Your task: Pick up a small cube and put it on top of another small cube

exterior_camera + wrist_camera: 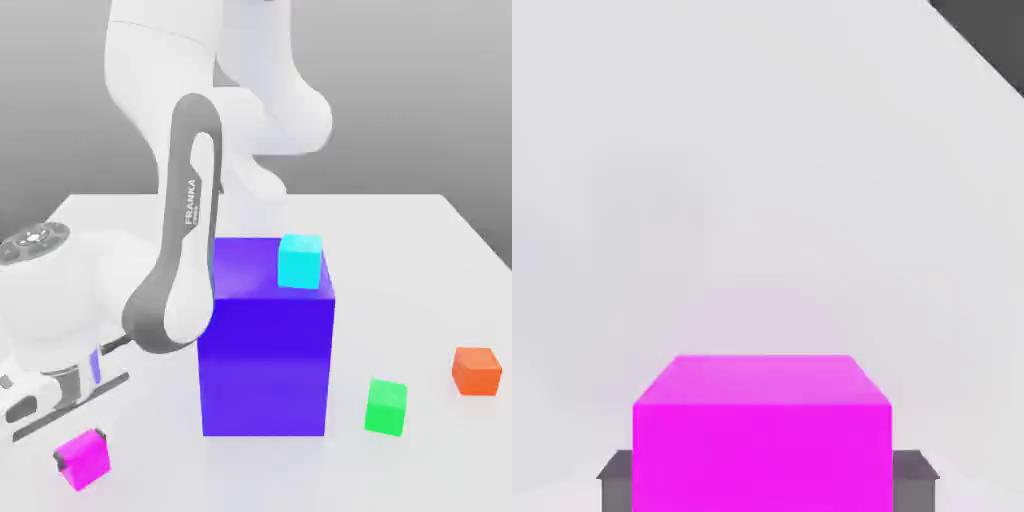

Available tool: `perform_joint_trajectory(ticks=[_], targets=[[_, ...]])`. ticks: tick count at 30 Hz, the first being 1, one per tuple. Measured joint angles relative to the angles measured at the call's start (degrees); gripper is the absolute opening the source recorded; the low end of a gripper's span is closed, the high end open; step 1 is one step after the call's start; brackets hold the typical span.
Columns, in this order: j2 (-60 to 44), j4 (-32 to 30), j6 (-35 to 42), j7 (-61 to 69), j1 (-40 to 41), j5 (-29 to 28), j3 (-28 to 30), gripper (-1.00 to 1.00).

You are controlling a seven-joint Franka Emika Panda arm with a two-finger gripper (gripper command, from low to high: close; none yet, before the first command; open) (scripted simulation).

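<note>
1. You are looking at a white bench [420,240] with the Panda arm [185,250] bending low toward the near corner at the exterior view's left; its hand is sitting just above the bench there.
2. The gripper [82,458] is reaching down around the small magenta cube [84,462]; the fingers [616,482] are pressing in on two opposite sides of that cube, so they are closed and gripping it; in the hand view you are seeing a grey fingertip poking out at each side of the magenta face.
3. The small magenta cube [762,435] is sitting at the front of the bench, at the exterior view's left, well apart from the other small cubes; whether it is resting on the bench or raised a hair off it, you cannot tell.
4. A big blue-violet block [268,350] is standing upright near the middle of the bench, just beside the arm's grey forearm; a small cyan cube [300,261] is sitting on its top face, toward the near corner at the exterior view's right.
5. A small green cube [386,406] is lying on the bench near the block, at the exterior view's right; a small orange cube [476,370] is lying beyond it, nearer the bench's edge.
</note>
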State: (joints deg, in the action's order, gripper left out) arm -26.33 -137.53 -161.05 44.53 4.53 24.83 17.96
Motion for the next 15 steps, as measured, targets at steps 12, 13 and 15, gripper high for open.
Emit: perform_joint_trajectory(ticks=[12, 13, 15], targets=[[7.8, 0.0, 7.0, -2.1, -9.0, -8.8, 0.3, -1.00], [7.8, 0.3, 7.1, -1.8, -10.2, -9.0, -0.9, -1.00], [7.8, 0.9, 7.4, -1.4, -12.5, -9.4, -3.3, -1.00]])
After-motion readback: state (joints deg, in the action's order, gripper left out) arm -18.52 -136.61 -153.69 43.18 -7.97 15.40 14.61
